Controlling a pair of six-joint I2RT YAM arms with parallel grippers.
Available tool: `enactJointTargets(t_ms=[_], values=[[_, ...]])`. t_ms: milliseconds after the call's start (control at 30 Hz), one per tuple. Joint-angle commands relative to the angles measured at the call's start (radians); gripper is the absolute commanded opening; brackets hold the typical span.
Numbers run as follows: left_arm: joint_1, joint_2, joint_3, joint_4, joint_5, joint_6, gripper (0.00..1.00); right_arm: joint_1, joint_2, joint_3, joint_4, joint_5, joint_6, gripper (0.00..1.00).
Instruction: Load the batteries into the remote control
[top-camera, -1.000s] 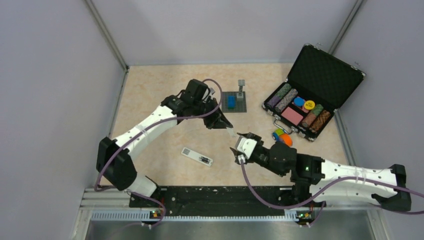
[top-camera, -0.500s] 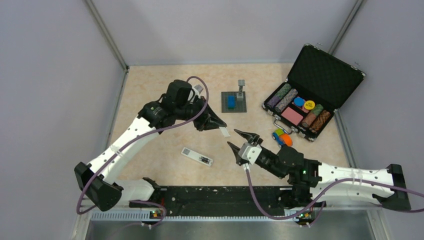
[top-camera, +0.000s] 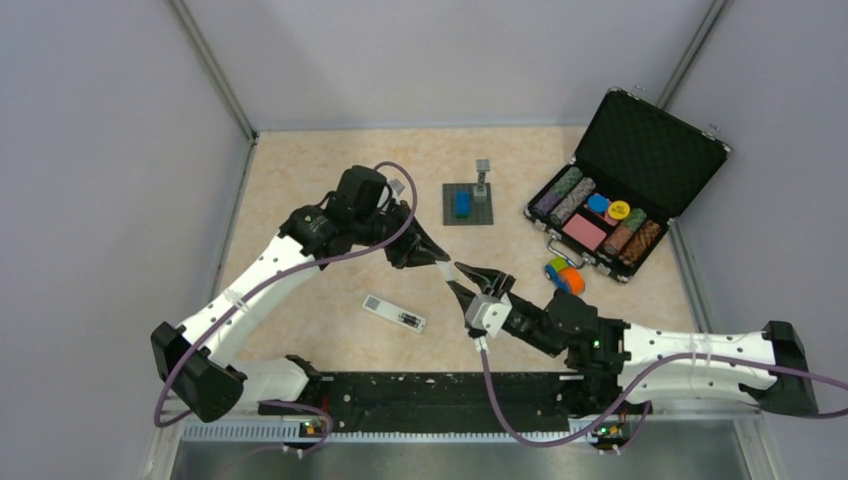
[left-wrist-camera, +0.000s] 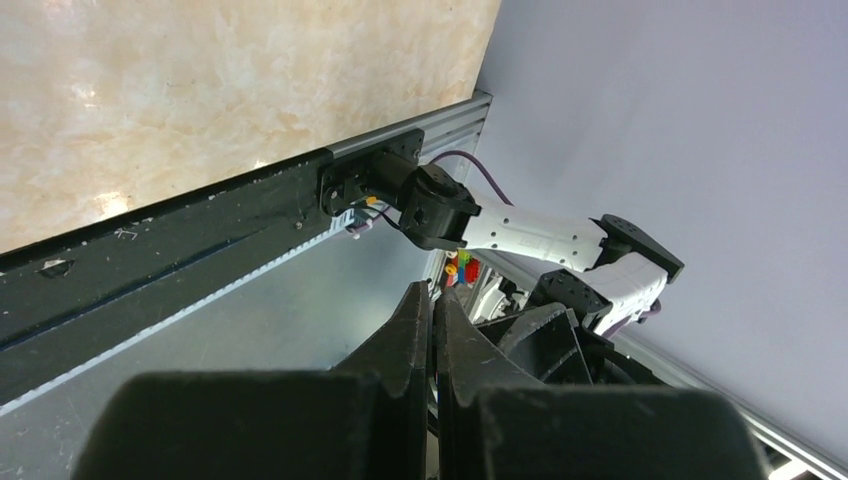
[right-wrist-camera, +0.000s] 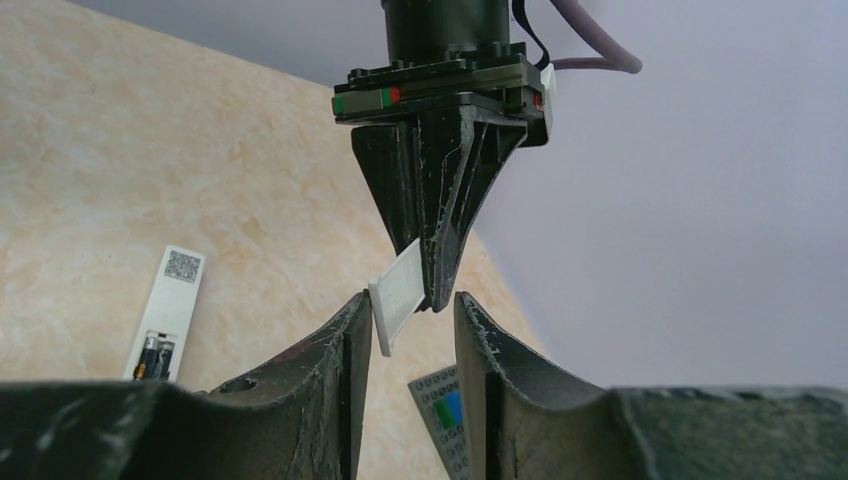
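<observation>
The white remote control (top-camera: 393, 313) lies back-up on the table, left of centre; it also shows in the right wrist view (right-wrist-camera: 168, 305). Two dark batteries (right-wrist-camera: 150, 355) sit in its open recess. My left gripper (top-camera: 438, 260) is shut on a small flat white battery cover (right-wrist-camera: 397, 293) and holds it above the table. My right gripper (right-wrist-camera: 410, 298) is open, with one finger on each side of the cover and of the left fingertips. In the top view the right gripper (top-camera: 458, 277) meets the left tip. In the left wrist view the left gripper (left-wrist-camera: 432, 290) hides the cover.
An open black case (top-camera: 610, 215) of poker chips stands at the back right. A grey baseplate (top-camera: 468, 204) with a blue block is behind the grippers and also shows in the right wrist view (right-wrist-camera: 445, 415). A small coloured toy (top-camera: 563, 273) lies by the case.
My left arm drew back left with the white cover. My right gripper closed partway and moved up and left, so its fingers now stand on either side of the cover.
</observation>
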Motion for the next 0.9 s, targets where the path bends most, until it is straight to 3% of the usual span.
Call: enactJointTargets(t_ms=[0,167,367,400,533,600,667,867], values=[[-0.005,-0.045,-0.006,-0.010,-0.027,-0.017,0.00,0.013,0.034,0.015,0.104,-0.014,-0.056,0.34],[-0.006,-0.040,0.004,-0.016,-0.030,-0.018,0.00,0.013,0.078,0.010,0.139,-0.015,-0.071,0.28],[-0.009,-0.043,-0.011,-0.014,-0.024,-0.022,0.02,0.013,0.098,0.031,0.130,0.010,-0.053,0.02],[-0.010,-0.044,-0.015,-0.009,-0.023,-0.021,0.10,0.013,0.096,0.032,0.128,0.016,-0.048,0.00],[-0.009,-0.065,-0.040,0.009,-0.055,-0.004,0.59,0.013,0.089,0.062,0.078,0.059,0.039,0.00],[-0.005,-0.087,-0.057,0.015,-0.103,0.026,0.73,0.012,0.079,0.089,0.015,0.096,0.161,0.00],[0.013,-0.115,-0.081,0.000,-0.167,0.053,0.81,0.012,0.070,0.125,-0.112,0.132,0.327,0.00],[0.091,-0.269,-0.337,0.137,-0.351,0.136,0.84,0.009,0.052,0.140,-0.386,0.258,0.989,0.00]])
